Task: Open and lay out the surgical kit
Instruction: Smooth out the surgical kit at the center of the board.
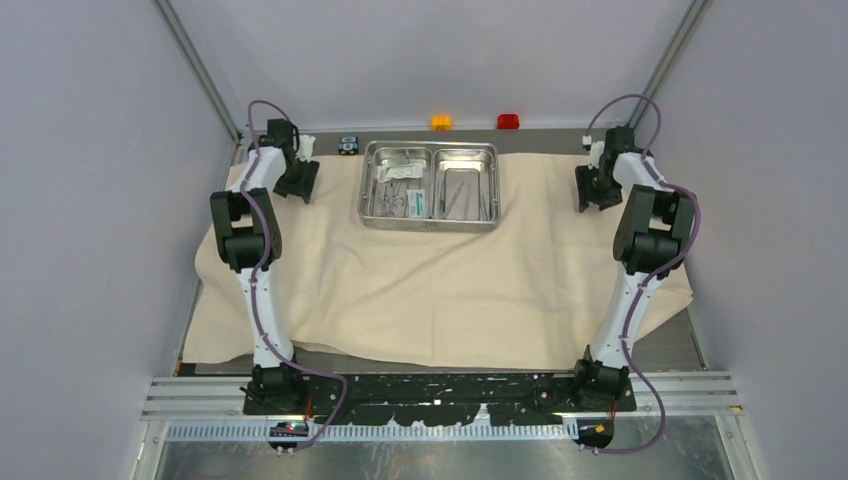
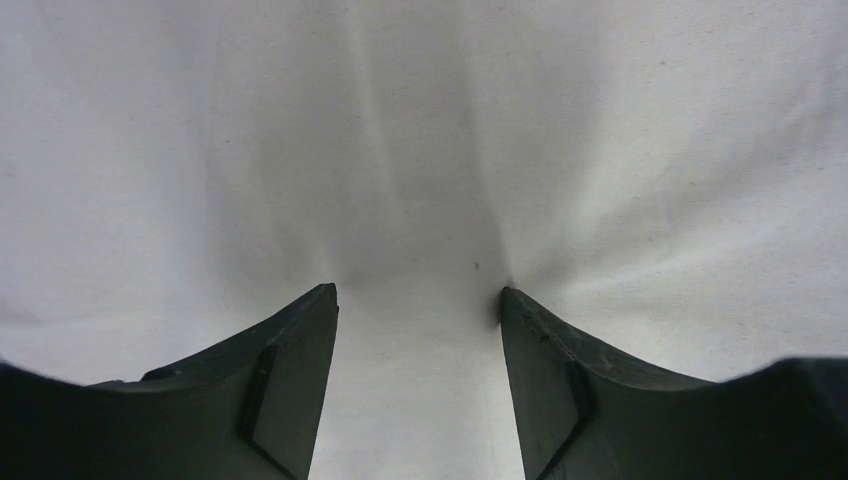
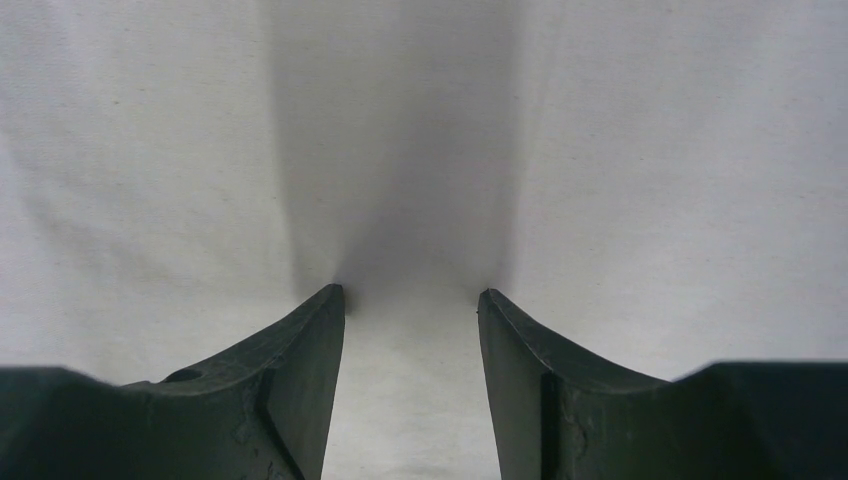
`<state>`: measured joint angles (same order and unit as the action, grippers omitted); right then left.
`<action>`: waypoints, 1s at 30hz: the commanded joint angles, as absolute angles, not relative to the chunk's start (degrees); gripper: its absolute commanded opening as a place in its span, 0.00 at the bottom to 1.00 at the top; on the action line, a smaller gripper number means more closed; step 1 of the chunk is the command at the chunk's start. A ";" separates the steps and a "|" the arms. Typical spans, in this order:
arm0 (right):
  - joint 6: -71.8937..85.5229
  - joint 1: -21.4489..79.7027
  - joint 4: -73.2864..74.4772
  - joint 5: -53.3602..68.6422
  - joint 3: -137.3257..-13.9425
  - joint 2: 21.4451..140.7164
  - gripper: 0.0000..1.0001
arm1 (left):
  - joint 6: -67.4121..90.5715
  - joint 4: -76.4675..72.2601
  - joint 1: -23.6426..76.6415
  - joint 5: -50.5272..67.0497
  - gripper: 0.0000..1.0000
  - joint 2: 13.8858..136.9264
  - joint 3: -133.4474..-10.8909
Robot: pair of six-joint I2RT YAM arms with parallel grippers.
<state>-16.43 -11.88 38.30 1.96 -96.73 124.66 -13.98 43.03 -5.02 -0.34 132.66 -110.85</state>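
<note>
The beige cloth wrap lies spread flat over the table. On its far middle stands the steel two-compartment tray. Ring-handled instruments and a white-and-green packet fill its left compartment, and thin straight tools lie in the right one. My left gripper points down at the cloth's far left part. In the left wrist view its jaws stand open, tips touching the cloth. My right gripper does the same at the far right, open with its tips on flat cloth.
A small black-and-blue block sits at the back, left of the tray. An orange button and a red button sit by the back wall. Grey walls close in both sides. The cloth's front edge ends short of the arm bases.
</note>
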 commanded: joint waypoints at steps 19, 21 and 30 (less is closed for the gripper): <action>-17.86 -12.55 38.48 17.97 -85.69 102.37 0.58 | -20.85 43.47 -7.92 4.45 0.75 107.57 -95.95; -18.23 -11.87 38.63 19.31 -82.73 99.71 0.58 | -24.74 44.53 -8.04 8.12 0.76 100.72 -90.62; -18.80 -8.25 38.50 23.17 -75.70 91.61 0.58 | -50.98 65.92 -8.10 15.12 0.78 75.83 -71.17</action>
